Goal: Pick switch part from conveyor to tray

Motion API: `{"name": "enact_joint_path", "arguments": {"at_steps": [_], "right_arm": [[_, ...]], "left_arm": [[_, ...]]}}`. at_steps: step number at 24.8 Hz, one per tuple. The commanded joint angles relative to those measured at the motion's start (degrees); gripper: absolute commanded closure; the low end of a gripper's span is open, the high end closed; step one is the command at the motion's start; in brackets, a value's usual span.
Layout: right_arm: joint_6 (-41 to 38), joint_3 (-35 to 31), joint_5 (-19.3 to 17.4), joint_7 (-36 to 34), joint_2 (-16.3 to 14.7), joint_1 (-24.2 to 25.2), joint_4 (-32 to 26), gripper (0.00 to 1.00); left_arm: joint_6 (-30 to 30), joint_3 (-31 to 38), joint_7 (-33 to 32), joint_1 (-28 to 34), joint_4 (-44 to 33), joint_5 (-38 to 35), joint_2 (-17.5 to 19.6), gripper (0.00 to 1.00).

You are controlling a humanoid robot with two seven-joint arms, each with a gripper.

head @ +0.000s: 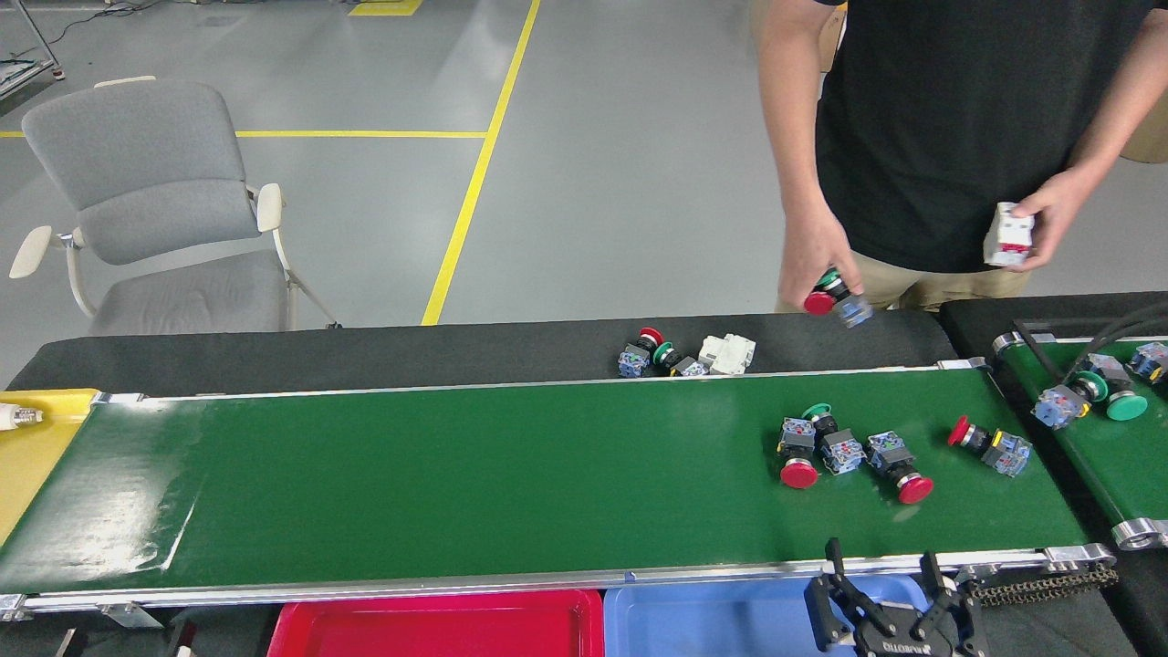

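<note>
The right gripper (885, 570) sits at the near right edge of the view, over the blue tray (712, 620), just short of the near rail of the conveyor (456, 474). Its two black fingers (835, 558) stand spread apart and hold nothing. The left gripper just shows at the near left edge of the view.

On the right part of the green belt lies a cluster of three switch parts (844, 450): one with a green cap at the far side and two with red caps pointing toward the near side, their grey and blue bodies touching or almost touching. A fourth switch part with a red cap (985, 443) lies alone, a little to the right of the cluster, near the belt's right end.

Left of the blue tray is a red tray (438, 625), and a yellow tray (36, 438) shows at the far left end of the belt.

Behind the belt, on the black desk (365, 351), rest a few more switch parts (652, 356) and a white block (727, 353). A person stands beyond the desk; one hand (817, 260) holds a red and a green switch part above the desk, the other hand (1045, 214) holds a white block. A second, shorter belt (1109, 456) at the far right carries more parts. A grey chair (155, 210) stands on the floor at the far left.
</note>
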Motion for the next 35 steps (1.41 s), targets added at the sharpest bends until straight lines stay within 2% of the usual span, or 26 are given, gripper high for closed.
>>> {"name": "enact_joint_path", "arguments": {"at_steps": [1,6,11,12,13,15,17,18,20,23,27,29,30,31,32,33,35], "right_arm": [[3.8,2.4,0.6,2.8,0.2,-3.6,2.6,0.02],[7.9,6.7,0.5,4.8,0.4,-12.1,10.7,0.02],[7.9,7.6,0.2,5.5,2.5,-16.2,17.6,0.03],[7.9,7.6,0.2,5.5,2.9,-16.8,18.5,0.11],[7.8,7.6,0.1,5.5,3.0,-17.3,19.1,0.24],[7.3,7.9,0.1,5.8,2.9,-17.7,19.6,0.59],[7.1,9.0,0.0,7.1,2.2,-17.9,19.6,0.78],[7.1,9.2,0.0,7.5,2.1,-17.9,19.6,0.84],[6.7,9.3,-0.2,7.5,1.8,-17.8,19.4,0.92],[3.4,11.2,-0.2,7.3,1.6,-16.5,16.9,0.93],[-9.6,14.8,-0.2,7.1,0.3,-9.6,7.5,0.93],[-18.7,18.1,-0.2,6.9,-0.8,-5.8,2.4,0.9],[-22.4,19.6,-0.2,6.7,-1.2,-4.9,1.2,0.81],[-27.4,21.3,-0.2,6.4,-1.5,-4.0,0.2,0.58],[-30.9,22.6,-0.2,6.4,-1.4,-3.6,0.0,0.12],[-32.3,23.5,-0.2,6.4,-1.0,-3.5,0.0,0.0],[-32.3,24.8,-0.1,6.4,-0.7,-3.8,0.5,0.0]], "left_arm": [[-1.4,0.1,-0.1,-0.9,-0.5,-0.1,0.6,0.0],[-2.5,0.0,-0.1,-1.3,-0.5,-0.2,0.9,0.0],[-3.9,0.0,-0.1,-1.4,-0.4,-0.4,0.8,0.0],[-3.9,0.0,-0.1,-1.4,-0.3,-0.4,0.9,0.0],[-3.9,0.0,-0.1,-1.5,-0.4,-0.4,0.9,0.0],[-3.9,0.0,-0.1,-1.4,-0.4,-0.3,0.9,0.0],[-3.9,0.0,-0.1,-1.4,-0.4,-0.3,0.8,0.0],[-3.9,0.0,-0.1,-1.4,-0.4,-0.3,0.8,0.0],[-3.9,0.0,-0.1,-1.4,-0.4,-0.3,0.9,0.0],[-4.0,0.0,-0.1,-1.2,-0.4,-0.2,0.8,0.0],[-4.0,0.0,-0.1,-1.1,-0.5,-0.2,0.8,0.0],[-4.0,0.0,-0.1,-1.2,-0.4,-0.2,0.8,0.0],[-3.9,0.0,-0.1,-1.2,-0.5,-0.2,0.8,0.0],[-3.9,0.0,-0.1,-1.2,-0.4,-0.2,0.8,0.0],[-3.9,0.0,-0.1,-1.2,-0.4,-0.2,0.8,0.0],[-3.9,0.0,-0.1,-1.2,-0.4,-0.2,0.7,0.0],[-3.9,-0.1,-0.1,-1.4,-0.4,-0.2,0.8,0.0]]}}
